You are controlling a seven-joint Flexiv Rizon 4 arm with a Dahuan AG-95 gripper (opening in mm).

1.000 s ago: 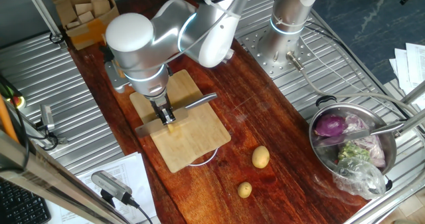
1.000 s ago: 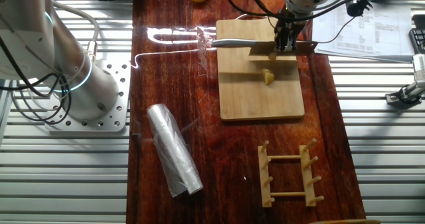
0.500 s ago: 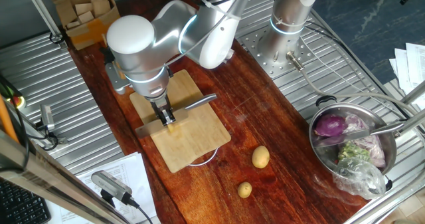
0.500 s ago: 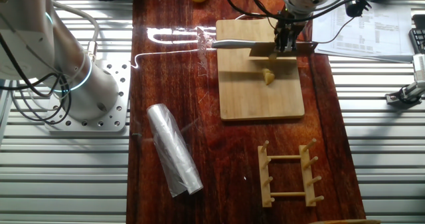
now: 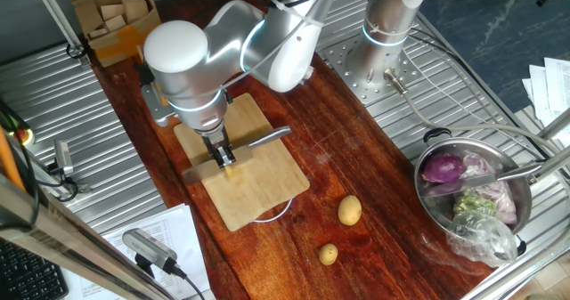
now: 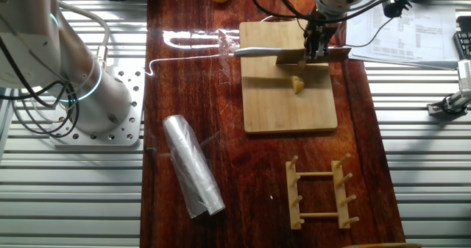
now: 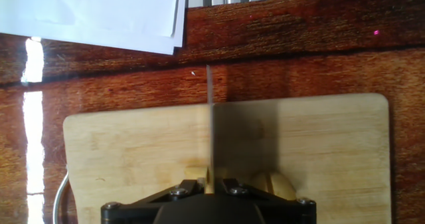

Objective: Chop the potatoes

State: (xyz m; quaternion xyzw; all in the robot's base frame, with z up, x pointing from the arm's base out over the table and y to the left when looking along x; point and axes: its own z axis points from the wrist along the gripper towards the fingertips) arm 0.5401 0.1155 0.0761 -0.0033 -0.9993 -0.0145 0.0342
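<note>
Holding still: gripper [image 6: 318, 48] clamped on cleaver [image 6: 294, 54], blade now above potato chunk [image 6: 297, 84] on cutting board [image 6: 287, 108]; next chop pending.

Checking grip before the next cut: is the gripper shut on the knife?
Shut on it. The gripper fingers clamp the knife above the cutting board.

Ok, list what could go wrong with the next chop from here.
1. The potato piece is small and lies loose on the cutting board, beside the knife; a stroke may miss it or flick it off.
2. The gripper holds the knife near the board's edge, so a chop could land on the wooden table.
3. The board looks unclamped and may shift.
</note>
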